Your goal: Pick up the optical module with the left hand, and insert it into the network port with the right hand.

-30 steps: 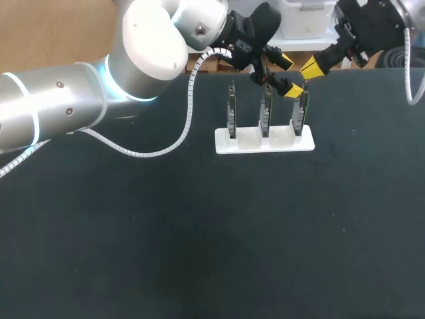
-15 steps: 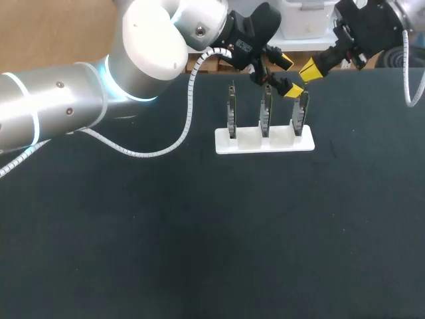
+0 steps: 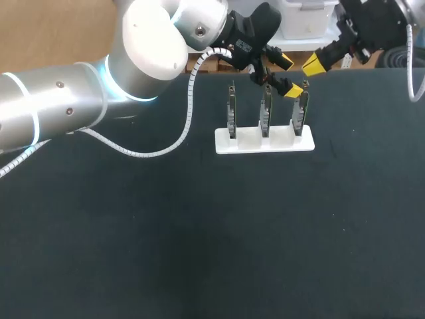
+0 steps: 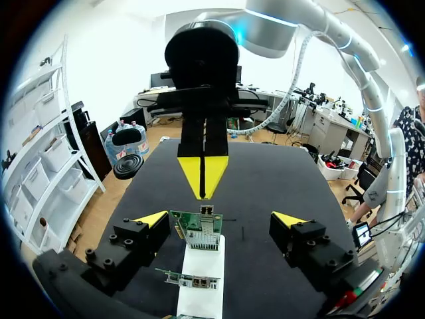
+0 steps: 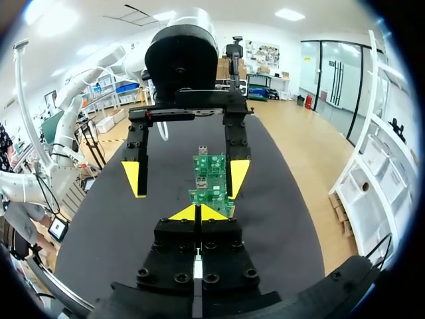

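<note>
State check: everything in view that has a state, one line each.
left end effector: open, over the boards, gripping nothing
right end effector: shut, tips together
three circuit boards: upright, seated in the holder's slots
white holder: flat on the table

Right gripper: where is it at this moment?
Head view: the right gripper hangs at the table's far edge, right of middle, just beyond the rightmost board in the white holder.
</note>
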Robot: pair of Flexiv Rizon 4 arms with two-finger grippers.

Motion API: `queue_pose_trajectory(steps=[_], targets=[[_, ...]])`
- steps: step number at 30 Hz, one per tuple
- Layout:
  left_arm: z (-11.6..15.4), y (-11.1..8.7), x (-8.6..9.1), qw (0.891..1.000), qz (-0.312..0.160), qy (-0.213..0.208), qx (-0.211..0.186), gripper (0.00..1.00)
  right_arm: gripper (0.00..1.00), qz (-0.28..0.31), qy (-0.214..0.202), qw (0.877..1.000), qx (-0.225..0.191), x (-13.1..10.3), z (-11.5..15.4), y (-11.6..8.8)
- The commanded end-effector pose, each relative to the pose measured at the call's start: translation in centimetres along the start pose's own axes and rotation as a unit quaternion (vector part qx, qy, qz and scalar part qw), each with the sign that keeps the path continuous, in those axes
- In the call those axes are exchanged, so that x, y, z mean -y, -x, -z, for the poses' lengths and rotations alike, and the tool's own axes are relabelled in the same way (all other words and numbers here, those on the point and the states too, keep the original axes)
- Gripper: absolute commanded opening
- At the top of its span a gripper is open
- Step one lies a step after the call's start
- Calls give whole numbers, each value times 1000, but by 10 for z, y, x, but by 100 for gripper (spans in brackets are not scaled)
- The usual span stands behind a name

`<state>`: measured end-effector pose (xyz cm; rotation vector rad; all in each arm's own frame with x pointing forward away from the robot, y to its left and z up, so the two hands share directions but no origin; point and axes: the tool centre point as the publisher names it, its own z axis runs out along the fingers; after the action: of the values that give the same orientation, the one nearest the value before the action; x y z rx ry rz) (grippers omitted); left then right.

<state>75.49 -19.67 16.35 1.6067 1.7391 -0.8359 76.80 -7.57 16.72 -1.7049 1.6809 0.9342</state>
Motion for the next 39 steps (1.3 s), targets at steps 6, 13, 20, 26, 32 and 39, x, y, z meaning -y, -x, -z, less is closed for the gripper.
queue_pose_trajectory(steps=[6, 13, 20, 26, 32, 39], targets=[[-1, 1, -2, 1000, 1, -2, -3, 100, 0, -4, 4, 1000, 2, 2, -6, -5], [-1, 1, -2, 1000, 1, -2, -3, 100, 0, -6, 9, 1000, 2, 4, -8, -8], [-1, 1, -2, 1000, 1, -2, -3, 100, 0, -10, 11, 1000, 1, 5, -9, -11], [-1, 1, -2, 1000, 1, -2, -3, 100, 0, -12, 15, 1000, 2, 4, -11, -11], [-1, 1, -2, 1000, 1, -2, -3, 100, 0, -16, 18, 1000, 0, 3, -13, -13], [-1, 1, -2, 1000, 1, -2, -3, 100, 0, -16, 21, 1000, -3, 1, -16, -14]])
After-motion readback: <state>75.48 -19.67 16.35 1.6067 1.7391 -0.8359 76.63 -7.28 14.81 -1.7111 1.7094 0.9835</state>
